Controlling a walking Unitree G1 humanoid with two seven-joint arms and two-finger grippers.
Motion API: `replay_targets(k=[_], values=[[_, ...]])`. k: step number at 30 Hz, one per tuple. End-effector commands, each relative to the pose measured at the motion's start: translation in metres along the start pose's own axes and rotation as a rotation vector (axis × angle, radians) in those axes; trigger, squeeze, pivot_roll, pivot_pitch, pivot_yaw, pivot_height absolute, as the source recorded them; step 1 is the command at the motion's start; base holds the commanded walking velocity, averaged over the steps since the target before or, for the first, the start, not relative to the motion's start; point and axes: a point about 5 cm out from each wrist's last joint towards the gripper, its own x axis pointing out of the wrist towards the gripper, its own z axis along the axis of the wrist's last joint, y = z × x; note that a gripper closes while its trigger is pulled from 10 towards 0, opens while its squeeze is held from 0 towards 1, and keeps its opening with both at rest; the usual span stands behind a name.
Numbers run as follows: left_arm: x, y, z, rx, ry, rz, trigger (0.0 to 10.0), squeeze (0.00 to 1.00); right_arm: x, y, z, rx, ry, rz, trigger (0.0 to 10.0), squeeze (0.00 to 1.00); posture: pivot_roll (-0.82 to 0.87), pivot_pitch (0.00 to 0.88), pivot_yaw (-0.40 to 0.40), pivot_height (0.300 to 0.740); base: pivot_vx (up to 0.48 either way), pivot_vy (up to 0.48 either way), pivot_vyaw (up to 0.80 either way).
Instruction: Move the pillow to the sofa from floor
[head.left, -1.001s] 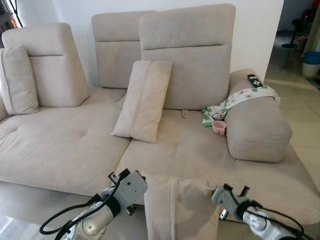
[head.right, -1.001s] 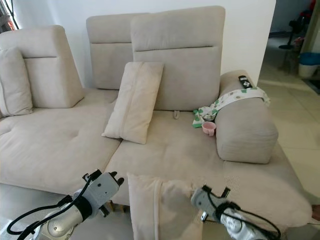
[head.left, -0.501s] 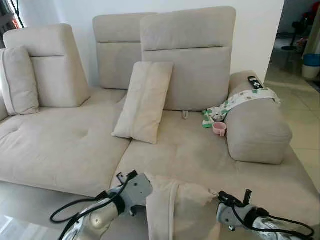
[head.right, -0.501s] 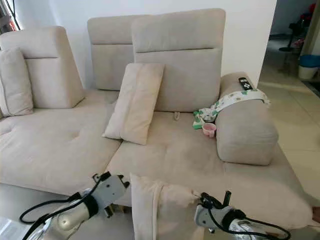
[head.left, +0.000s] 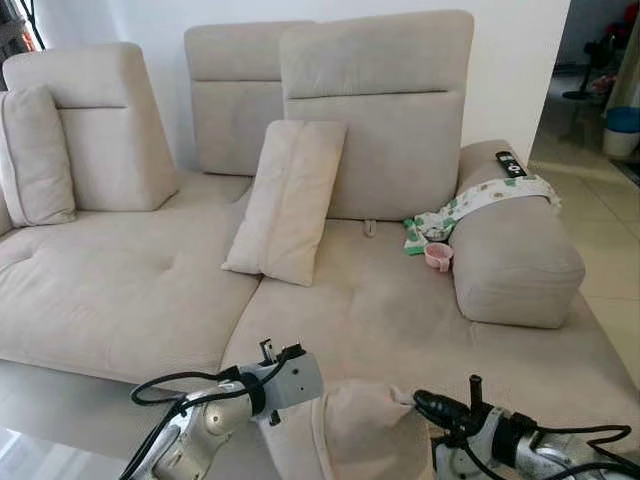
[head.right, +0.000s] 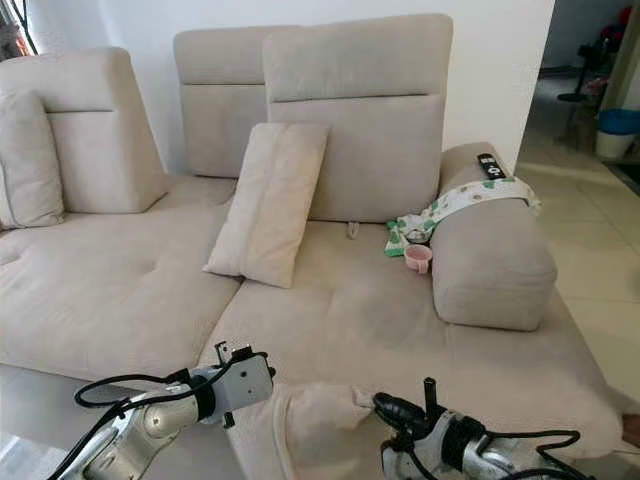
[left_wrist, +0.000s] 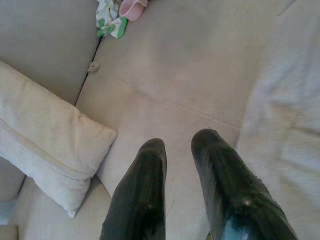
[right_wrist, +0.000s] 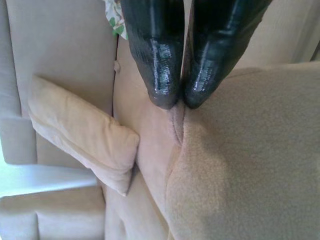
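I hold the pillow (head.left: 365, 430) at the sofa's (head.left: 130, 290) front edge, low between my two arms, its top bunched up. My right claw (right_wrist: 173, 102) is pinched tight on a fold of the pillow's fabric. My left claw (left_wrist: 177, 150) sits just beside the pillow's other side, fingers a little apart and gripping nothing, hovering over the seat. Farther in, a second cushion (head.left: 290, 200) leans upright against the backrest near the middle seam. Toward the right armrest (head.left: 515, 255), a small pink cup (head.left: 438, 256) rests on the seat beside a green-patterned cloth (head.left: 480, 195) draped over the armrest. A remote (head.left: 510, 163) lies at the armrest's far end. Another cushion (head.left: 35, 155) leans in the far left corner.
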Motion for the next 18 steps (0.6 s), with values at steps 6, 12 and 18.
replay_targets(k=[6, 12, 18], values=[[0.0, 0.004, -0.019, 0.067, 0.068, -0.076, 10.0, 0.15, -0.011, 0.0, 0.008, -0.007, -0.011, -0.003, 0.0, 0.0, 0.17, 0.0, 0.066, 0.56, 0.0, 0.0, 0.0], [-0.015, -0.004, -0.036, 0.115, 0.105, -0.285, 10.0, 1.0, -0.015, 0.002, 0.013, 0.009, 0.001, -0.004, 0.0, 0.0, 0.16, 0.0, 0.066, 0.56, 0.0, 0.0, 0.0], [-0.029, 0.0, -0.052, 0.158, 0.158, -0.433, 10.0, 0.0, -0.018, 0.004, 0.02, 0.008, -0.025, 0.007, 0.0, 0.0, 0.14, 0.0, 0.07, 0.56, 0.0, 0.0, 0.0]])
